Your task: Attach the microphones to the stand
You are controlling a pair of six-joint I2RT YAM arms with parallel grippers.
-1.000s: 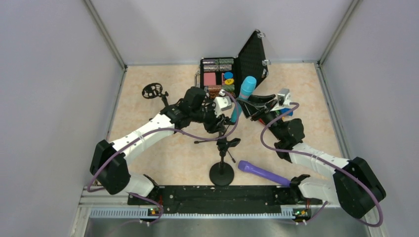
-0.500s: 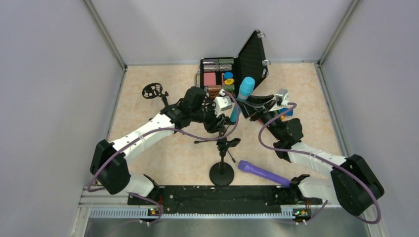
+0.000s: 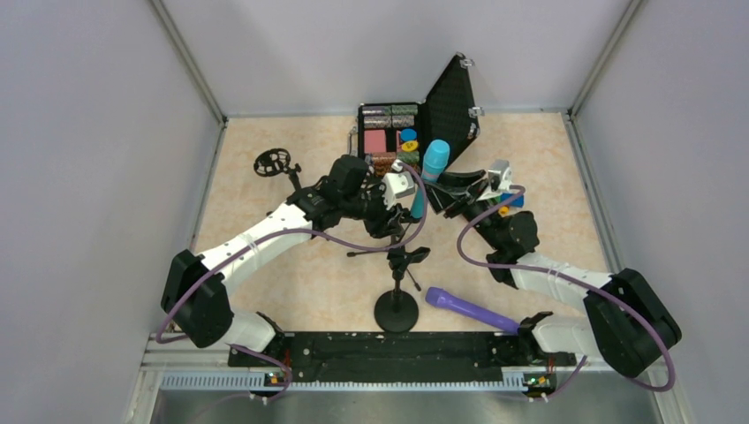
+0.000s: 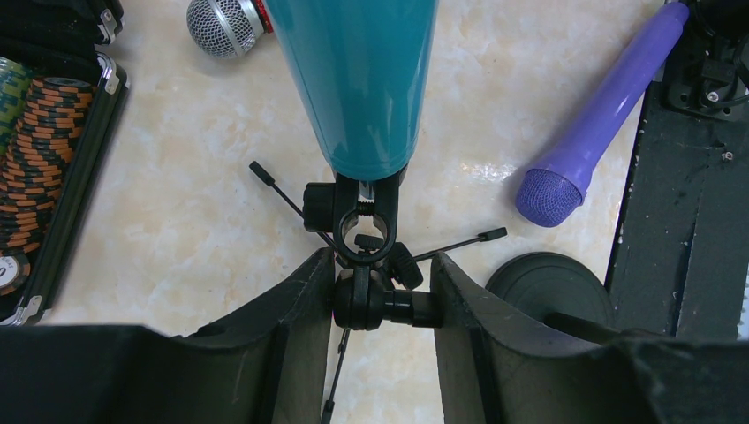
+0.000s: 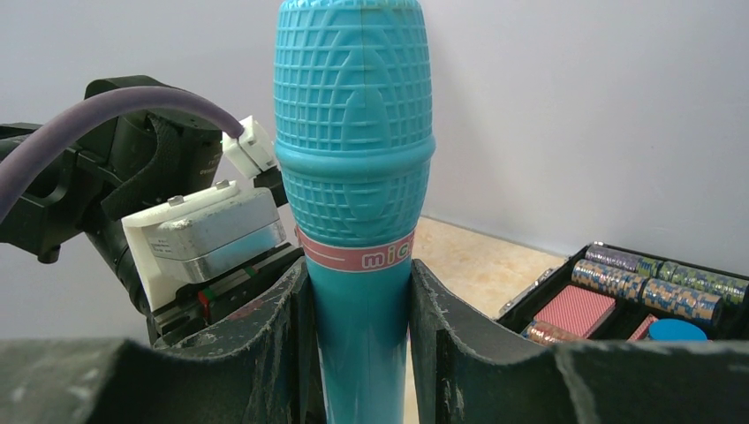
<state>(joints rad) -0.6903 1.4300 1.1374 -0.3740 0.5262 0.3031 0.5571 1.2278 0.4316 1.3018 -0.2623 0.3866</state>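
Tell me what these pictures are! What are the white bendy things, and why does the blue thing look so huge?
The bendy things are two robots: a left arm and a right arm, bolted to a table. One picture is taken from above and looks down on both arms. The other two come from small cameras on the arms' wrists, so nearby things look huge.

Each arm ends in a pincer with two fingers. The right pincer squeezes the blue microphone and holds it upright. The left pincer grips the joint of the small black stand. The blue microphone's bottom end is right at the stand's clip.

On the table lie a purple microphone, a microphone with a silver mesh head and an open black case with poker chips.
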